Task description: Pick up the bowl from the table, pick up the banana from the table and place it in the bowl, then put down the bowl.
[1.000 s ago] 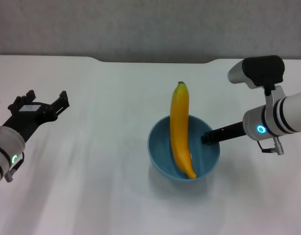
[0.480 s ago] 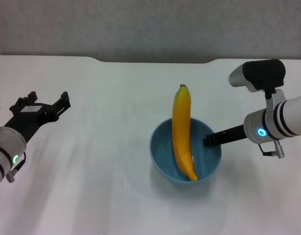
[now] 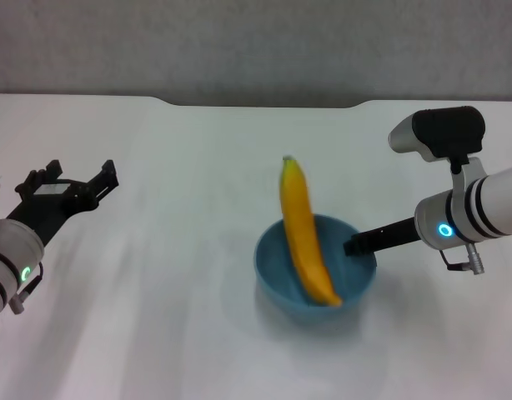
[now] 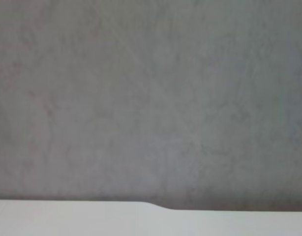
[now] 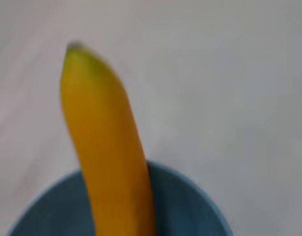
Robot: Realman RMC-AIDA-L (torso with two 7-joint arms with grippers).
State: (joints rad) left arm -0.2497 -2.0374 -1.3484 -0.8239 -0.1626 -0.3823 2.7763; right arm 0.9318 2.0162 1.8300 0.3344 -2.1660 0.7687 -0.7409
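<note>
The light-blue bowl [image 3: 277, 268] sits right of the middle of the white table [image 3: 173, 333]. The yellow banana [image 3: 302, 233] lies in it, leaning over the far rim with its stem tip pointing away and to the left. My right gripper [image 3: 356, 244] reaches in from the right and is shut on the bowl's right rim. The right wrist view shows the banana [image 5: 106, 147] rising out of the bowl [image 5: 190, 206]. My left gripper [image 3: 79, 172] hangs open and empty over the left side of the table, far from the bowl.
The table's far edge has a shallow notch [image 3: 264, 103] against a grey wall; the left wrist view shows only that wall and the table edge [image 4: 67, 219]. White tabletop lies between the left gripper and the bowl.
The banana's far end has swung to the left inside the bowl and shows motion blur. The bowl and right gripper have barely shifted. The left gripper stays about where it was.
</note>
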